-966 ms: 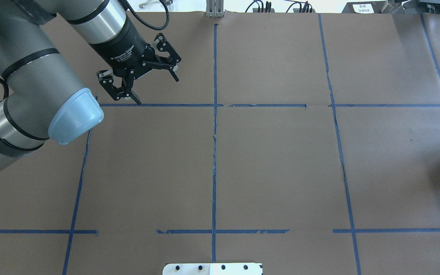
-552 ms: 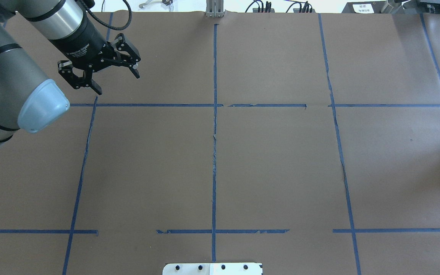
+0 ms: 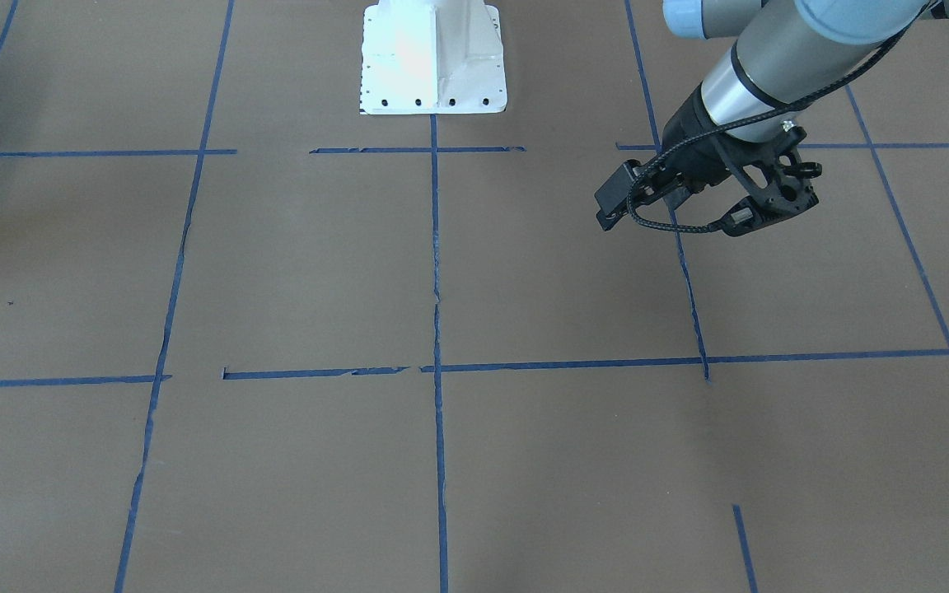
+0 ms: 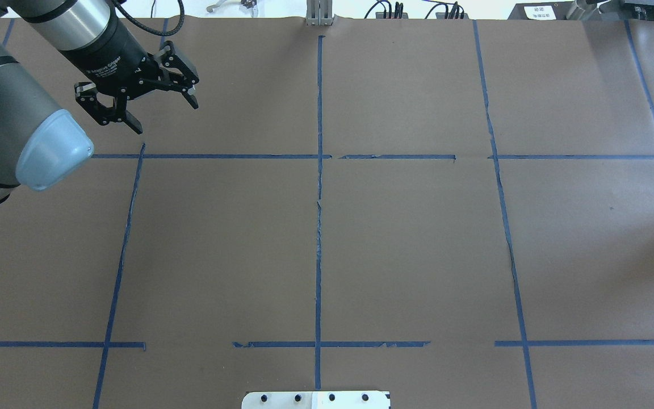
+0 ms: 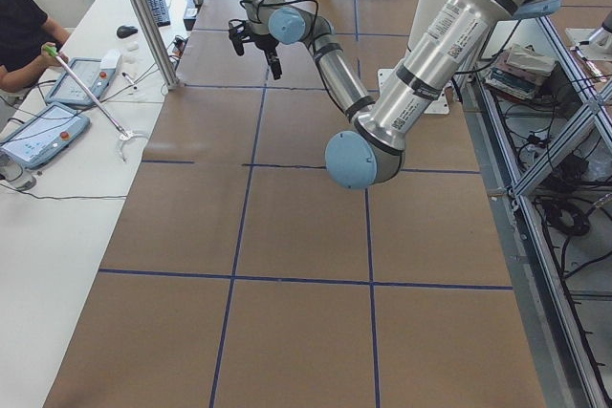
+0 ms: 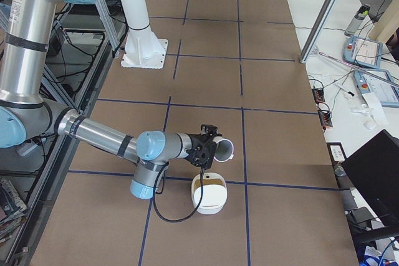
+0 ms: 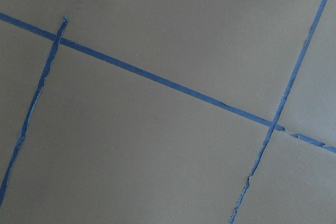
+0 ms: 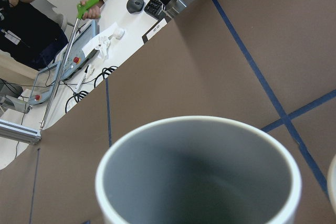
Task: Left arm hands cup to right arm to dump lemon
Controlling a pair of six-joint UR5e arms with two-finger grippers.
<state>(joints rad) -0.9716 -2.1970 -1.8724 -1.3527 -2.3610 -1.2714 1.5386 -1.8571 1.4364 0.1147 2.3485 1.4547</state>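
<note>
Slippage worries me: the cup (image 6: 222, 149), tipped at the right arm's (image 6: 100, 134) jaws, whose closure I cannot tell, could drop against the cream container (image 6: 209, 196) nearby. No lemon shows. The left arm's (image 4: 9, 102) jaws hang open over the counter (image 4: 406, 238).

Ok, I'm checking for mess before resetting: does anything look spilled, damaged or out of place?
No spill shows. The cup lies tipped sideways at the end of the right arm, by a white container, which fits dumping. Only the blue tape lines are frayed and gapped.
</note>
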